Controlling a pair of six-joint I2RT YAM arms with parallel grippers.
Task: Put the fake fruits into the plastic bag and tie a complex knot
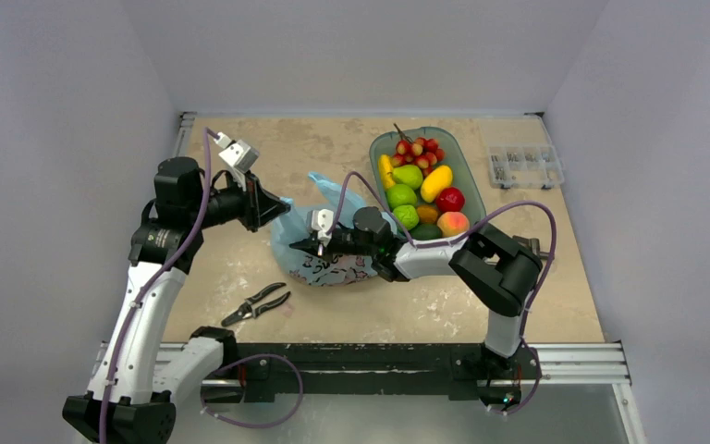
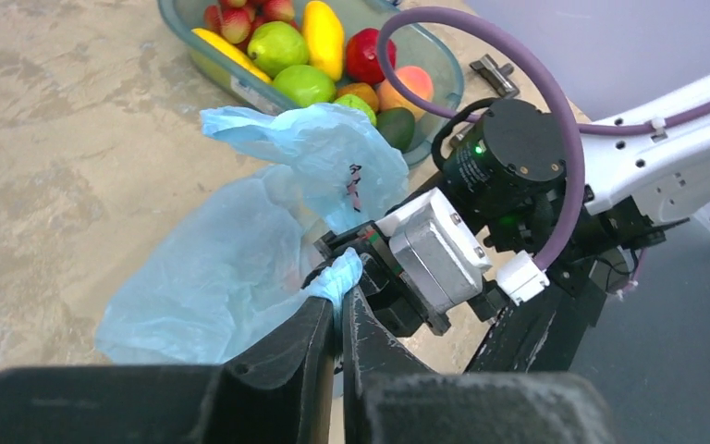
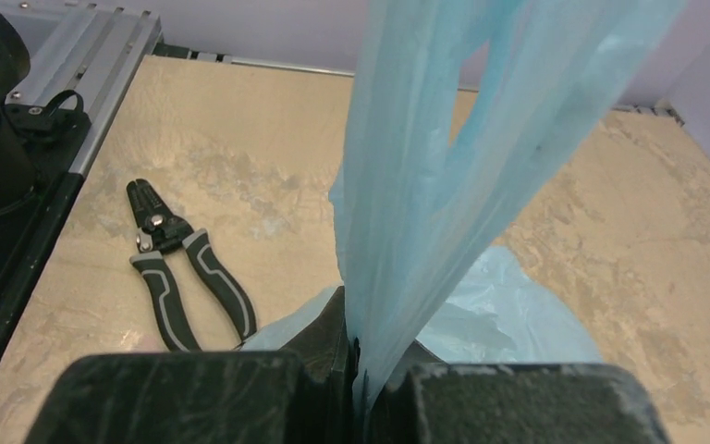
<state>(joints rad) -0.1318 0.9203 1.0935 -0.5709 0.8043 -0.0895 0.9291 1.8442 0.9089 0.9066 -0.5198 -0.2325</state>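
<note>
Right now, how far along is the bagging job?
Done: nothing visible; the fruits all sit in the dish. In hand: the left gripper and right gripper are each shut on the bag. To do: load the fruits, then tie the bag.

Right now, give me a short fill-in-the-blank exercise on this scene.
The fruits all lie in the ____.
The left gripper and the right gripper are both shut on the ____.
Lying on the table is a pair of ____.
Missing words: dish, bag, pliers.
</note>
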